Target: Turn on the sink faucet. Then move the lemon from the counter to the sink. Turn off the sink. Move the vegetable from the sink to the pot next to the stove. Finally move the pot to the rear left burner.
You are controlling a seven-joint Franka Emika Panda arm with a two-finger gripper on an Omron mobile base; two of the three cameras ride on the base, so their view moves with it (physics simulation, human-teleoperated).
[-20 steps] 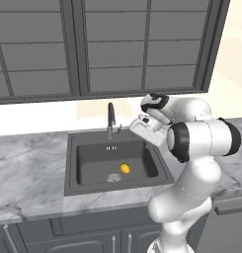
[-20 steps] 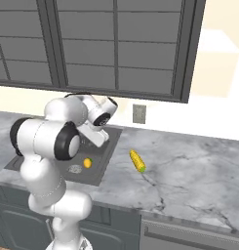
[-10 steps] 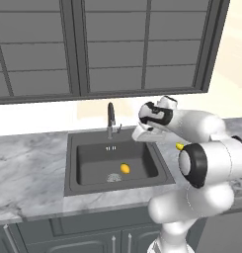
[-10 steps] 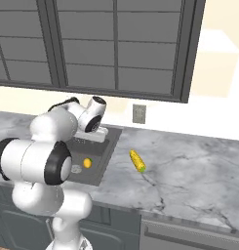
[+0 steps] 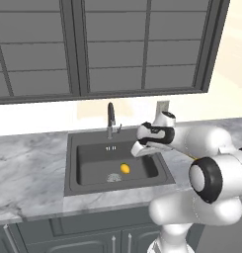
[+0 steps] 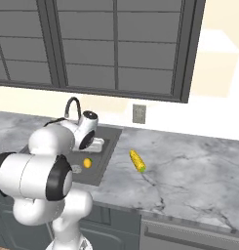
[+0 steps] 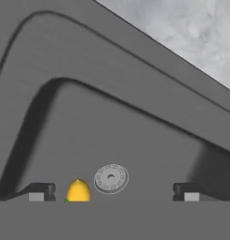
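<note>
Gripper (image 7: 111, 192) with fingers spread wide, holding nothing, hangs above the right part of the sink (image 5: 72, 187); in the hand view its two dark fingertips (image 7: 39, 192) stand far apart, with the lemon (image 7: 79, 191) just inside one of them and the round metal drain (image 7: 111, 178) between them; lemon (image 5: 125, 168) lies on the basin floor just beside the drain (image 5: 112, 177), apart from the fingers; faucet (image 5: 111, 118) stands upright at the rear rim of the sink, left of the hand; whether water is running cannot be made out; grey marble counter (image 5: 28, 168) surrounds the basin; in the right base view a yellow corn cob (image 6: 137, 160) lies on the counter (image 6: 189, 171) to the right of the sink (image 6: 105, 146), well apart from the lemon (image 6: 87, 163); dark cabinets (image 5: 117, 44) hang above.
</note>
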